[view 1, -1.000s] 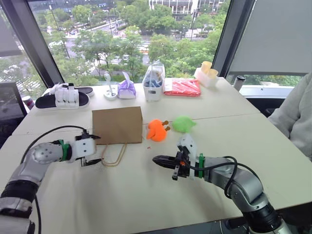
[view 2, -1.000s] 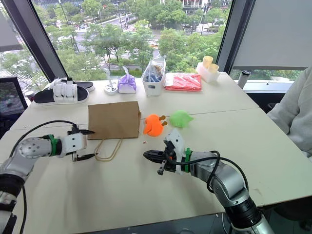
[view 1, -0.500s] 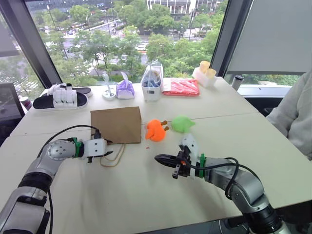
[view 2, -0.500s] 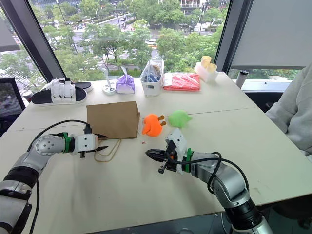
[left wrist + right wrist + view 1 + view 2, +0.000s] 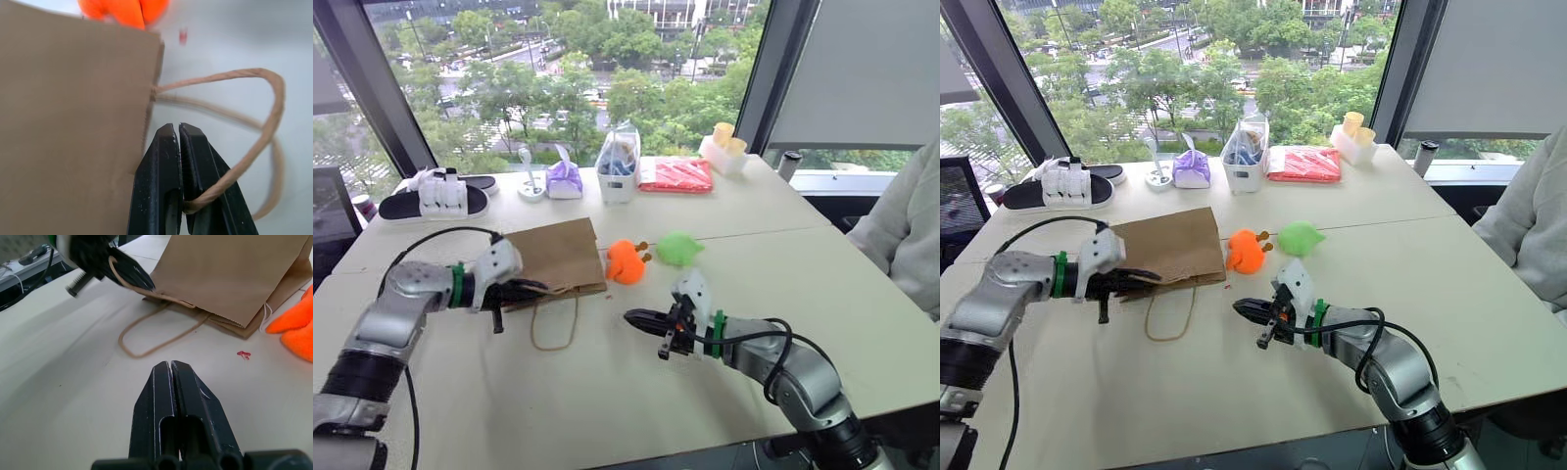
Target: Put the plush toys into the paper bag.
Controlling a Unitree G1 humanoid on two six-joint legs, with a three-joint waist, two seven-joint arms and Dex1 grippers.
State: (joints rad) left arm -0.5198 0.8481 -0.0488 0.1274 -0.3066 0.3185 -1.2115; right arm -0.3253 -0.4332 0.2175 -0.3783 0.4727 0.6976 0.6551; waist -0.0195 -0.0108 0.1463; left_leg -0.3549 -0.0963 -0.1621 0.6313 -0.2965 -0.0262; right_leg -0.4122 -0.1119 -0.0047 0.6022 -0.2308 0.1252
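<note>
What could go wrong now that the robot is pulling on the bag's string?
The left pincer is shut on just one thin handle of the paper bag, so the handle might tear or slip out. The bag lies flat and closed, so its mouth may not open for the toys. As it lifts, its edge could bump the orange toy right beside it.

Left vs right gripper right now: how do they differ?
Left gripper has its jaws shut on one loop handle of the paper bag; right gripper is shut on nothing. The left sits at the bag's mouth edge; the right hangs over bare table, pointing toward the bag. Shared: black fingers, both closed.
</note>
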